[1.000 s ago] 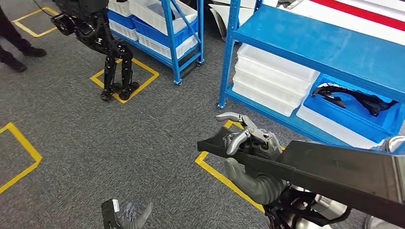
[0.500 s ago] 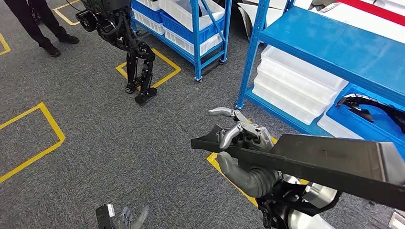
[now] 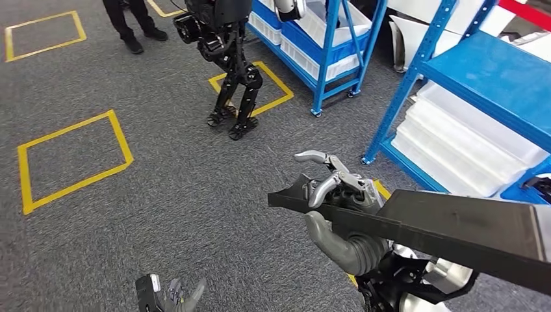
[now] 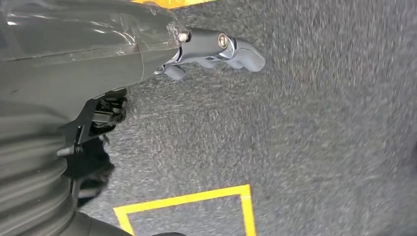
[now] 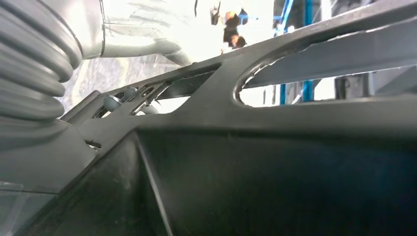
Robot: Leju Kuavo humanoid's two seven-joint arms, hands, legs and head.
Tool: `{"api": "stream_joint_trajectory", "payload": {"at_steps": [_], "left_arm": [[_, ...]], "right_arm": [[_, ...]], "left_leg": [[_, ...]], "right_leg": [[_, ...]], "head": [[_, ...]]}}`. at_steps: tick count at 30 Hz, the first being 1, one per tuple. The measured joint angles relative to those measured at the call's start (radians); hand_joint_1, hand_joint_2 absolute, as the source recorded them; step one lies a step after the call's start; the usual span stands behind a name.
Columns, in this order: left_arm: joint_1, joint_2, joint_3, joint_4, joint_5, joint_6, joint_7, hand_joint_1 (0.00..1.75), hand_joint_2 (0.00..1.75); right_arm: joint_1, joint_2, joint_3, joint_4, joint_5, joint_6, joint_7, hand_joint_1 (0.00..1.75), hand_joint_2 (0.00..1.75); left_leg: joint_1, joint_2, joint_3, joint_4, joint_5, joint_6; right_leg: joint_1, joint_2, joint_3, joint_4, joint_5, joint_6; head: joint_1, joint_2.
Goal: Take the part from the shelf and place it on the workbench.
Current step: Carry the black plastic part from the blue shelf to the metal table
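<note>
A long black plastic part (image 3: 455,234) runs from the middle of the head view to its lower right edge. My right hand (image 3: 338,195) grips the part near its left end, thumb below and fingers curled over the top edge. In the right wrist view the same black part (image 5: 275,162), with its cut-out slots, lies close against the right hand (image 5: 34,73). My left hand (image 3: 170,296) hangs low at the bottom of the head view. The left hand (image 4: 216,46) holds nothing in the left wrist view, its fingers loosely bent above grey carpet.
A blue shelf (image 3: 494,71) with stacked white bins (image 3: 468,149) stands at the right. Another blue rack (image 3: 325,39) stands further back. A dark legged robot (image 3: 227,58) stands on a yellow floor square, a person's legs (image 3: 130,19) behind it. Grey carpet with a yellow square (image 3: 71,156) lies at the left.
The camera has turned left: shelves, the other robot and floor squares slid rightward in the picture. My right hand still holds the black part in the same pose.
</note>
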Motion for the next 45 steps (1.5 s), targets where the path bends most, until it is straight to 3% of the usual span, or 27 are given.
{"api": "stream_joint_trajectory", "payload": {"at_steps": [2, 4, 5, 7, 9, 11, 12, 13, 15, 16, 18, 20, 22, 24, 26, 27, 28, 29, 31, 33, 35, 37, 39, 41, 42, 43, 45], "left_arm": [[0.001, 0.000, -0.001, 0.008, 0.008, -0.014, -0.003, 0.00, 1.75], [0.002, 0.000, -0.003, 0.016, 0.013, -0.023, -0.005, 0.00, 1.75], [0.004, 0.000, -0.004, 0.020, 0.015, -0.026, -0.006, 0.00, 1.75], [0.003, 0.001, -0.008, 0.027, 0.016, -0.029, -0.008, 0.00, 1.75], [0.000, 0.001, -0.011, 0.034, 0.017, -0.032, -0.009, 0.00, 1.75], [0.000, 0.001, -0.015, 0.041, 0.020, -0.036, -0.010, 0.00, 1.75], [0.001, 0.001, -0.018, 0.045, 0.023, -0.038, -0.010, 0.00, 1.75], [0.001, 0.001, -0.019, 0.049, 0.026, -0.040, -0.010, 0.00, 1.75], [0.000, 0.001, -0.021, 0.055, 0.030, -0.043, -0.011, 0.00, 1.75], [0.000, 0.001, -0.021, 0.056, 0.031, -0.044, -0.012, 0.00, 1.75], [-0.001, 0.001, -0.023, 0.060, 0.033, -0.046, -0.013, 0.00, 1.75], [0.000, 0.001, -0.024, 0.065, 0.035, -0.048, -0.014, 0.00, 1.75], [-0.001, 0.001, -0.025, 0.071, 0.038, -0.051, -0.014, 0.00, 1.75], [-0.004, 0.000, -0.026, 0.078, 0.043, -0.058, -0.015, 0.00, 1.75], [-0.007, -0.001, -0.029, 0.087, 0.047, -0.067, -0.015, 0.00, 1.75], [-0.008, -0.001, -0.031, 0.094, 0.048, -0.072, -0.015, 0.00, 1.75], [-0.008, -0.002, -0.033, 0.100, 0.050, -0.076, -0.015, 0.00, 1.75], [-0.009, -0.002, -0.034, 0.106, 0.051, -0.080, -0.015, 0.00, 1.75], [-0.014, -0.004, -0.038, 0.119, 0.053, -0.088, -0.015, 0.00, 1.75], [-0.018, -0.006, -0.042, 0.129, 0.055, -0.094, -0.015, 0.00, 1.75], [-0.017, -0.007, -0.045, 0.139, 0.056, -0.097, -0.015, 0.00, 1.75], [-0.018, -0.008, -0.048, 0.149, 0.058, -0.101, -0.015, 0.00, 1.75], [-0.022, -0.009, -0.049, 0.158, 0.059, -0.106, -0.015, 0.00, 1.75], [-0.024, -0.010, -0.050, 0.169, 0.060, -0.113, -0.015, 0.00, 1.75], [-0.024, -0.010, -0.051, 0.175, 0.061, -0.116, -0.015, 0.00, 1.75], [-0.023, -0.011, -0.051, 0.182, 0.063, -0.120, -0.015, 0.00, 1.75], [-0.023, -0.012, -0.052, 0.197, 0.066, -0.129, -0.015, 0.00, 1.75]], "right_arm": [[0.001, 0.000, 0.000, 0.000, -0.001, 0.000, -0.001, 1.75, 1.75], [0.002, -0.001, 0.000, 0.000, -0.002, 0.001, -0.002, 1.75, 1.75], [0.001, 0.000, -0.001, 0.000, -0.002, 0.001, -0.002, 1.75, 1.75], [0.000, 0.001, -0.001, 0.000, -0.003, 0.002, -0.003, 1.75, 1.75], [0.000, 0.001, -0.002, 0.000, -0.004, 0.003, -0.004, 1.75, 1.75], [0.001, 0.001, -0.002, 0.000, -0.006, 0.003, -0.004, 1.75, 1.75], [0.001, 0.001, -0.002, 0.000, -0.008, 0.004, -0.004, 1.75, 1.75], [0.001, 0.001, -0.002, 0.000, -0.009, 0.004, -0.004, 1.75, 1.75], [0.001, 0.001, -0.002, 0.000, -0.010, 0.004, -0.004, 1.75, 1.75], [0.001, 0.001, -0.003, 0.000, -0.010, 0.005, -0.005, 1.75, 1.75], [0.000, 0.001, -0.004, 0.000, -0.010, 0.005, -0.005, 1.75, 1.75], [0.000, 0.001, -0.005, 0.000, -0.011, 0.006, -0.006, 1.75, 1.75], [-0.001, 0.001, -0.007, 0.000, -0.013, 0.006, -0.007, 1.75, 1.75], [-0.001, 0.000, -0.009, 0.000, -0.016, 0.007, -0.007, 1.75, 1.75], [0.002, -0.001, -0.011, 0.000, -0.020, 0.007, -0.007, 1.75, 1.75], [0.004, -0.001, -0.012, 0.001, -0.021, 0.007, -0.007, 1.75, 1.75], [0.004, -0.001, -0.014, 0.001, -0.022, 0.006, -0.007, 1.75, 1.75], [0.004, -0.001, -0.015, 0.001, -0.023, 0.006, -0.007, 1.75, 1.75], [0.005, -0.002, -0.017, 0.001, -0.024, 0.005, -0.007, 1.75, 1.75], [0.006, -0.002, -0.018, 0.000, -0.024, 0.004, -0.006, 1.75, 1.75], [0.007, -0.002, -0.020, 0.000, -0.024, 0.004, -0.006, 1.75, 1.75], [0.006, -0.002, -0.021, 0.000, -0.024, 0.005, -0.006, 1.75, 1.75], [0.006, -0.002, -0.021, 0.000, -0.024, 0.005, -0.006, 1.75, 1.75], [0.007, -0.002, -0.021, 0.000, -0.024, 0.005, -0.006, 1.75, 1.75], [0.007, -0.002, -0.021, 0.000, -0.024, 0.006, -0.006, 1.75, 1.75], [0.007, -0.002, -0.021, 0.000, -0.024, 0.006, -0.006, 1.75, 1.75], [0.007, -0.002, -0.021, 0.000, -0.024, 0.006, -0.006, 1.75, 1.75]], "left_leg": [[0.002, -0.023, -0.011, 0.007, 0.001, -0.011], [0.005, -0.044, -0.017, 0.005, 0.006, -0.024], [0.004, -0.038, -0.019, 0.008, 0.003, -0.029], [0.001, 0.011, -0.042, 0.062, -0.028, -0.039], [0.001, 0.068, -0.100, 0.182, -0.088, -0.045], [0.004, 0.083, -0.146, 0.275, -0.117, -0.047], [0.005, 0.086, -0.143, 0.272, -0.106, -0.046], [0.005, 0.090, -0.120, 0.228, -0.078, -0.044], [-0.001, 0.126, -0.046, 0.088, -0.019, -0.035], [-0.006, 0.144, -0.020, 0.036, -0.003, -0.029], [-0.016, 0.158, -0.009, 0.004, 0.000, -0.019], [-0.016, 0.137, -0.009, -0.003, 0.003, -0.010], [-0.010, 0.115, 0.000, -0.017, 0.008, 0.002], [-0.007, 0.094, 0.005, -0.025, 0.012, 0.010], [-0.009, 0.068, 0.005, -0.024, 0.011, 0.013], [-0.009, 0.054, 0.005, -0.022, 0.011, 0.014], [-0.009, 0.039, 0.006, -0.020, 0.010, 0.014], [-0.009, 0.025, 0.006, -0.016, 0.008, 0.013], [-0.008, -0.003, 0.001, -0.006, 0.004, 0.007], [-0.006, -0.025, -0.010, 0.001, 0.003, -0.003], [-0.003, -0.041, -0.014, -0.001, 0.006, -0.015], [-0.006, -0.006, -0.024, 0.024, -0.010, -0.026], [-0.007, 0.055, -0.070, 0.124, -0.064, -0.035], [0.000, 0.079, -0.133, 0.250, -0.114, -0.042], [0.003, 0.082, -0.149, 0.277, -0.116, -0.044], [0.006, 0.085, -0.144, 0.267, -0.100, -0.045], [0.008, 0.110, -0.080, 0.141, -0.036, -0.042]], "right_leg": [[0.000, 0.028, 0.021, -0.057, 0.012, -0.004], [0.003, 0.010, 0.022, -0.062, 0.016, -0.014], [0.003, -0.003, 0.025, -0.066, 0.018, -0.020], [0.001, -0.031, 0.032, -0.076, 0.023, -0.033], [0.006, -0.058, 0.034, -0.076, 0.021, -0.039], [0.010, -0.087, 0.035, -0.075, 0.018, -0.041], [0.010, -0.100, 0.036, -0.075, 0.016, -0.041], [0.010, -0.113, 0.039, -0.075, 0.013, -0.039], [0.012, -0.135, 0.047, -0.075, 0.007, -0.033], [0.013, -0.143, 0.051, -0.076, 0.004, -0.029], [0.015, -0.158, 0.056, -0.078, 0.000, -0.018], [0.013, -0.170, 0.063, -0.080, -0.006, -0.006], [0.009, -0.136, 0.057, -0.049, -0.034, 0.003], [0.007, -0.077, 0.008, 0.057, -0.091, 0.005], [0.008, -0.052, -0.057, 0.175, -0.129, 0.005], [0.008, -0.048, -0.073, 0.194, -0.120, 0.006], [0.008, -0.045, -0.070, 0.173, -0.093, 0.005], [0.007, -0.037, -0.051, 0.118, -0.052, 0.003], [0.002, 0.008, -0.005, -0.006, 0.009, -0.001], [0.003, 0.035, 0.012, -0.058, 0.022, -0.005], [0.006, 0.014, 0.016, -0.065, 0.025, -0.016], [0.005, -0.012, 0.024, -0.075, 0.030, -0.028], [0.007, -0.042, 0.030, -0.080, 0.029, -0.038], [0.011, -0.073, 0.032, -0.080, 0.025, -0.043], [0.012, -0.087, 0.033, -0.080, 0.023, -0.043], [0.012, -0.100, 0.036, -0.080, 0.020, -0.042], [0.012, -0.124, 0.046, -0.079, 0.012, -0.036]], "head": [[0.002, 0.000], [0.000, 0.000], [-0.002, 0.000], [-0.015, 0.000], [-0.031, 0.000], [-0.037, 0.000], [-0.041, 0.000], [-0.044, 0.000], [-0.052, 0.000], [-0.053, 0.000], [-0.053, 0.000], [-0.053, 0.000], [-0.049, 0.000], [-0.039, 0.000], [-0.031, 0.000], [-0.028, 0.000], [-0.025, 0.000], [-0.022, 0.000], [-0.014, 0.000], [-0.011, 0.000], [-0.011, 0.000], [-0.017, 0.000], [-0.030, 0.000], [-0.039, 0.000], [-0.042, 0.000], [-0.045, 0.000], [-0.053, 0.000]]}}
